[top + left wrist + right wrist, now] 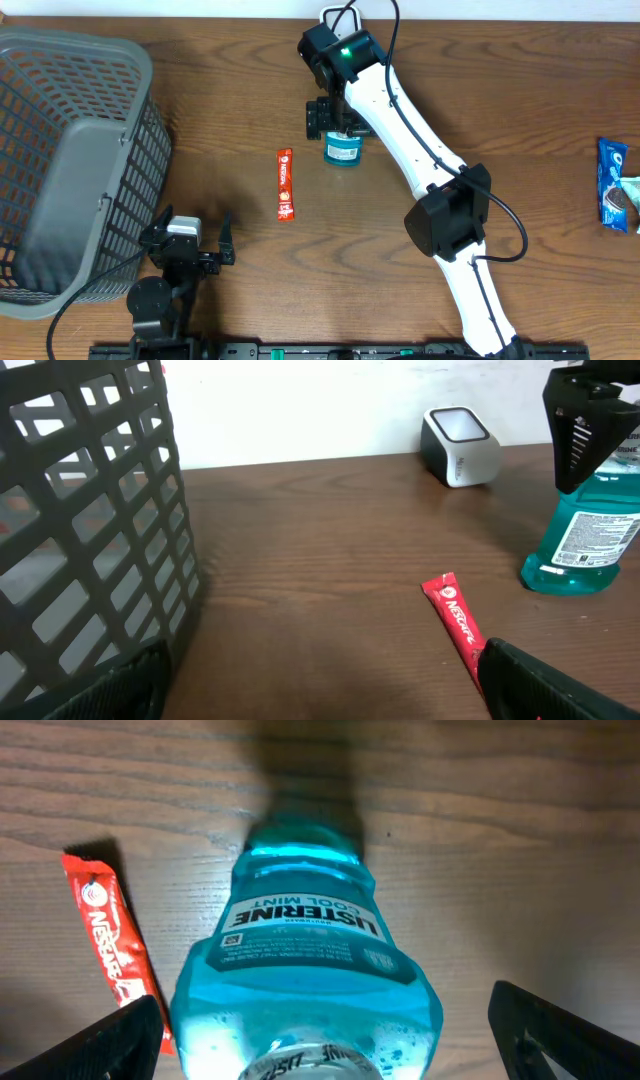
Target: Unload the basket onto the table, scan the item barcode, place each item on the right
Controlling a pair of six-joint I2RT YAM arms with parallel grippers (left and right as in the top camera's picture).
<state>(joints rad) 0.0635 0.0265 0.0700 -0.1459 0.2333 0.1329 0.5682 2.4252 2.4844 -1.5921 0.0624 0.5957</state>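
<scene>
Judging by how things lie, we place the task before the scan itself, though no picture shows whether the code is read. The bottle (342, 150) stands upright on the surface (500, 100), near the middle of its far edge and well in front of the scanner (460, 448), which sits against that edge. The right end effector (333, 120) hangs over the bottle with its fingers spread to either side. The right wrist view shows a gap at each flank, so it pinches nothing.

The bottle is thus not yet at the scanner, which we take as the main part of the work. We see no barcode in any view. The front label faces up at the right wrist camera, a second label shows in the left wrist view, and the print there is too small to read. We cannot tell if the code faces the scanner window.

The left end effector (195, 238) rests near the front edge, beside the basket (100, 60), its fingers spread wide and holding nothing.

If more items count, the sachet (285, 184) lies flat mid-surface, well apart from the scanner, and a cookie pack (612, 185) lies at the right edge. Neither looks presented yet.
</scene>
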